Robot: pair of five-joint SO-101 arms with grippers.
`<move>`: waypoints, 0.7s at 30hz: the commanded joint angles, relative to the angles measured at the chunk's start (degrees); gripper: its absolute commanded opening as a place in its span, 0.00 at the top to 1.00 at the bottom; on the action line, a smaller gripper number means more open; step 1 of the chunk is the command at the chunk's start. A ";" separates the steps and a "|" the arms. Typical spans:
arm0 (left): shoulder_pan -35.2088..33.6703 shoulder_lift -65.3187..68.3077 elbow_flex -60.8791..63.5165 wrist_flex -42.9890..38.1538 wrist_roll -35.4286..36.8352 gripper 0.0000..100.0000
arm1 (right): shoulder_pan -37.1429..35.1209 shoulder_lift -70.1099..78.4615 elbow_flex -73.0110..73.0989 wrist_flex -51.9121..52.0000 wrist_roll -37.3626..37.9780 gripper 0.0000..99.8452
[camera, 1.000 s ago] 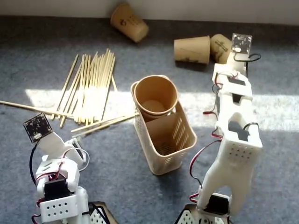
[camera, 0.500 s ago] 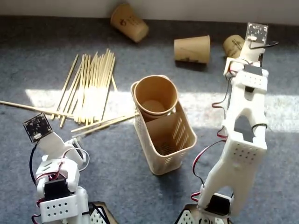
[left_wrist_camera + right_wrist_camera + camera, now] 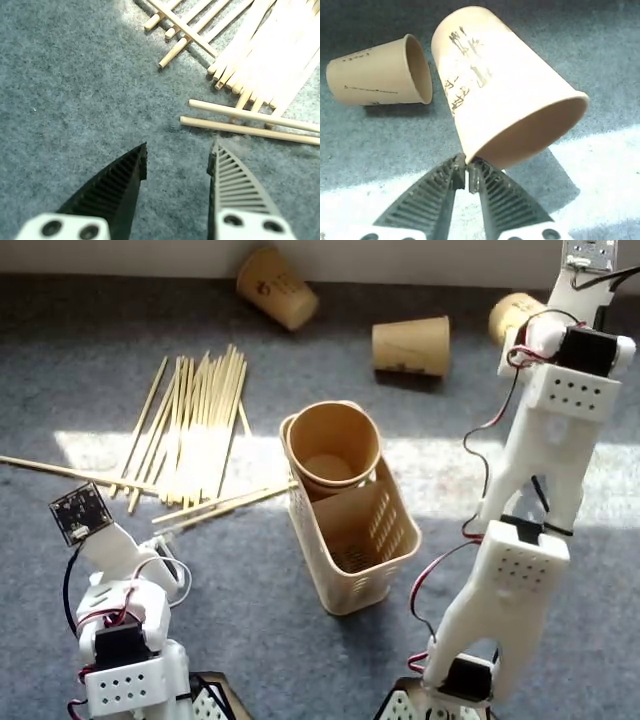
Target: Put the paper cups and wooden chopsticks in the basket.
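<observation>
My right gripper point(image 3: 467, 176) is shut on the rim of a paper cup point(image 3: 505, 100), which hangs tilted with its mouth toward the camera. In the high view this cup point(image 3: 512, 312) is at the back right beside the raised right arm point(image 3: 560, 410). A second cup point(image 3: 412, 346) lies on its side nearby, a third point(image 3: 277, 287) at the back. The basket point(image 3: 375, 540) stands mid-carpet with stacked cups point(image 3: 333, 445) in its far end. Wooden chopsticks point(image 3: 200, 420) lie in a pile to its left. My left gripper point(image 3: 177, 160) is open just above the carpet, close to two loose chopsticks point(image 3: 240, 122).
Grey carpet covers the floor, with a bright sunlit band across the middle. A pale wall edge point(image 3: 400, 260) runs along the back. The left arm point(image 3: 125, 620) sits at the front left, and bare carpet lies between it and the basket.
The right arm has stretched up and toward the back right, carrying the cup away from the lying cup. The left arm has not moved.
</observation>
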 commanded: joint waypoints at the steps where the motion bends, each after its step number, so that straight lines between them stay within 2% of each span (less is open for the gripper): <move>1: 0.84 -0.57 -0.13 -0.97 0.26 0.79 | -2.15 -1.27 -7.08 3.30 -0.18 1.00; 9: 1.89 -0.57 0.31 -1.58 0.26 0.79 | -4.53 -1.45 -4.26 3.21 -0.35 1.00; 15: 3.30 -0.57 1.01 -1.76 0.18 0.79 | -12.09 -10.07 -5.14 3.30 0.26 1.00; 18: 3.30 -0.57 1.01 -1.76 0.18 0.79 | -17.54 -16.66 0.48 3.38 4.66 1.00; 21: 3.30 -0.57 1.01 -1.76 0.18 0.79 | -23.16 -25.01 13.05 3.38 10.46 1.00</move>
